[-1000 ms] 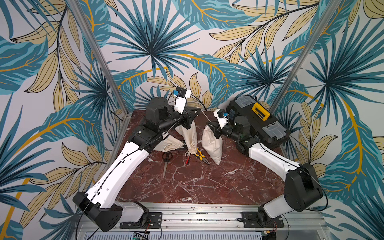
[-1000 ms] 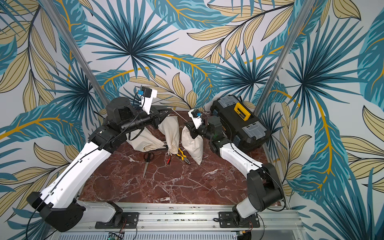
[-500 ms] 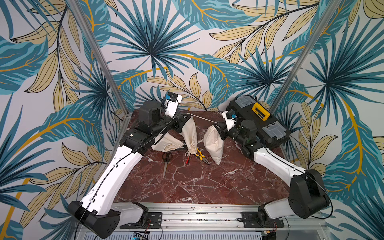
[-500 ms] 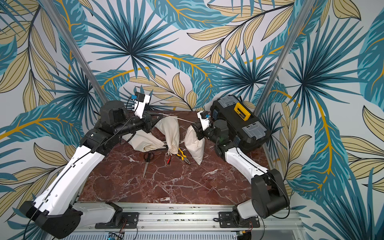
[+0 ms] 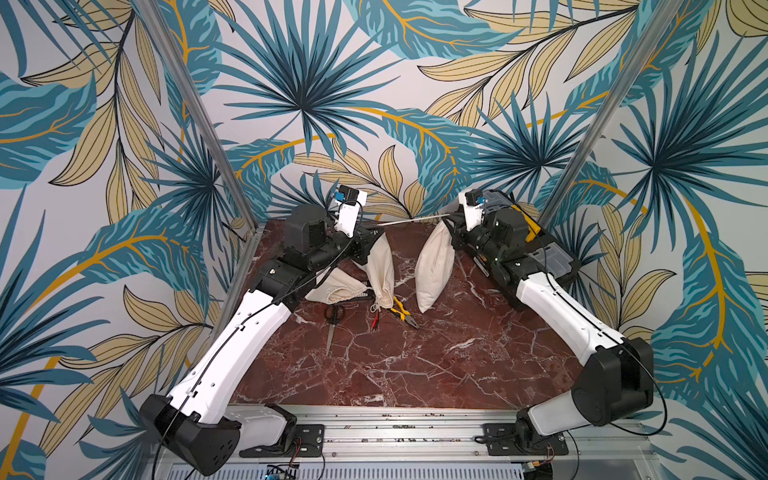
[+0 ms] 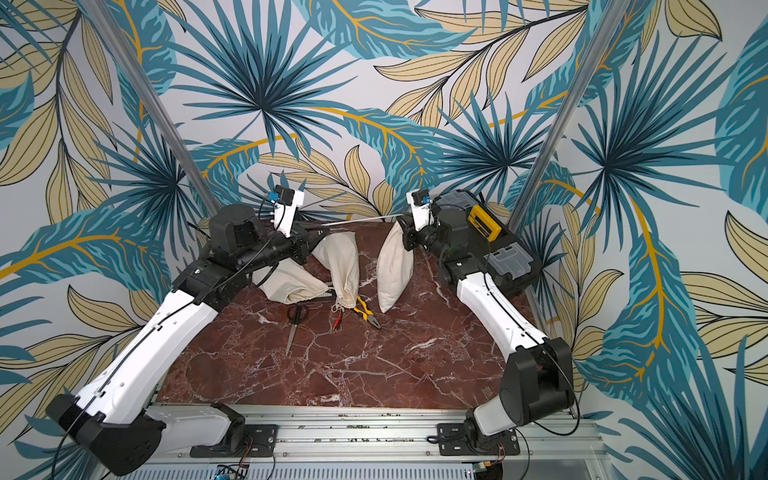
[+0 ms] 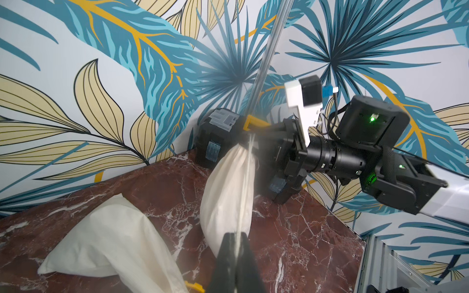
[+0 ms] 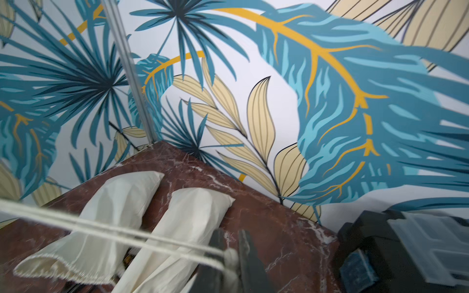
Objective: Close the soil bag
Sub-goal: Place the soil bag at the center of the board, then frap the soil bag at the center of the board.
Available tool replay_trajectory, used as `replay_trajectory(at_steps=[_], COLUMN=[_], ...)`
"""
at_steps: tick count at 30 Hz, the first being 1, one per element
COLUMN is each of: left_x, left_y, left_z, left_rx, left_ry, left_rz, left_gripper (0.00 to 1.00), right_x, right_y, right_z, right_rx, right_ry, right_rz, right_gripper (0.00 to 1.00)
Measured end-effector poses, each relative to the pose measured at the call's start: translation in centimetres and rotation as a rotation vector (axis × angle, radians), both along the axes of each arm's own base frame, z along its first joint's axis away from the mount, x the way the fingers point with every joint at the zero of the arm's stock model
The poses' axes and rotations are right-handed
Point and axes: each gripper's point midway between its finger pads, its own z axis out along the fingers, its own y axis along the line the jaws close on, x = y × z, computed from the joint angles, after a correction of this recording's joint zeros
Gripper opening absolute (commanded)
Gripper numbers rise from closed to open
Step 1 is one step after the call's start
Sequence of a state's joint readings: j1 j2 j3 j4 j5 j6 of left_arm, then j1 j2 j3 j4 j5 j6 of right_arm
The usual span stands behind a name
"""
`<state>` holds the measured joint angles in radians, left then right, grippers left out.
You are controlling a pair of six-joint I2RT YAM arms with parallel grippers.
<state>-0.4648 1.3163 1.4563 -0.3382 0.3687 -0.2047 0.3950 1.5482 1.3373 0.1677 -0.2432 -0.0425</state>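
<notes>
Drawstring (image 5: 411,220) is pulled dead straight between the two arms, across the back of the counter (image 5: 415,374). At one end the left hand (image 7: 234,244) is pinched shut on it. In the left wrist view you can see the cord running right in between the fingers. At the other end the right hand (image 8: 231,253) is clamped narrow on the bunched-up neck of the soil bag (image 5: 434,266), right where the cord comes out.

The bag hangs tilted off that hand just right of the middle of the counter, left of the black toolbox (image 5: 552,257), with its bottom corner down at the marble. To its left a second cloth bag (image 5: 382,266) lies on the counter below the left hand, and a third cloth bag (image 5: 336,286) lies flat with its mouth open. Just in front of those two are the scissors (image 5: 332,322) and the yellow-handled pliers (image 5: 403,311), well apart from both hands.
</notes>
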Motion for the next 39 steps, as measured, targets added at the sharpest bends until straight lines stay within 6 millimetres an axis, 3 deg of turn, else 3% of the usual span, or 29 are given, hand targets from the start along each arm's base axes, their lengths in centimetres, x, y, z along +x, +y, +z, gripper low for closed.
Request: replay_trajectory(at_steps=[1,3,6,10,14,17,20,23,28,33,35,39], left_x=[0.3,0.6,1.2,2.5,1.9,0.2,-1.8,-2.6,-1.8,0.1,0.8,1.0], left_y=[-1.2,-3.7,-5.6,-4.5,-1.8,0.5,2.1,2.5,1.7,0.5,0.0,-0.1], left_z=[-1.0,-3.3,-7.9,-13.6,-16.4,-17.6,-19.9,-23.1,-27.5,-30.5,-31.3,-31.7], left_rx=[0.018,0.055,0.129,0.253,0.324,0.338,0.339,0.362,0.397,0.423,0.427,0.426], left_ry=[0.0,0.011,0.061,0.122,0.143,0.147,0.175,0.23,0.319,0.373,0.388,0.398], left_rz=[-0.013,-0.045,-0.049,0.038,0.134,0.186,0.218,0.226,0.236,0.252,0.253,0.259], left_gripper=[0.03,0.25,0.47,0.68,0.76,0.76,0.75,0.71,0.65,0.52,0.43,0.04], right_x=[0.9,2.6,5.4,6.1,4.5,2.4,-0.2,-2.5,-6.0,-8.4,-8.8,-9.3], right_y=[-0.7,-2.6,-7.9,-13.7,-15.3,-15.8,-16.6,-17.1,-17.3,-16.0,-15.2,-13.4], right_z=[0.0,-1.4,-6.4,-13.6,-17.3,-17.7,-15.7,-12.8,-8.6,-7.5,-8.2,-9.9], right_rx=[-0.008,-0.036,-0.101,-0.197,-0.253,-0.259,-0.225,-0.169,-0.09,-0.042,-0.041,-0.045], right_ry=[0.003,0.032,0.13,0.278,0.374,0.409,0.401,0.353,0.267,0.23,0.24,0.277], right_rz=[-0.031,-0.121,-0.315,-0.509,-0.576,-0.594,-0.619,-0.634,-0.628,-0.565,-0.532,-0.462], right_gripper=[0.0,0.02,0.04,0.24,0.45,0.58,0.68,0.76,0.82,0.82,0.83,0.82])
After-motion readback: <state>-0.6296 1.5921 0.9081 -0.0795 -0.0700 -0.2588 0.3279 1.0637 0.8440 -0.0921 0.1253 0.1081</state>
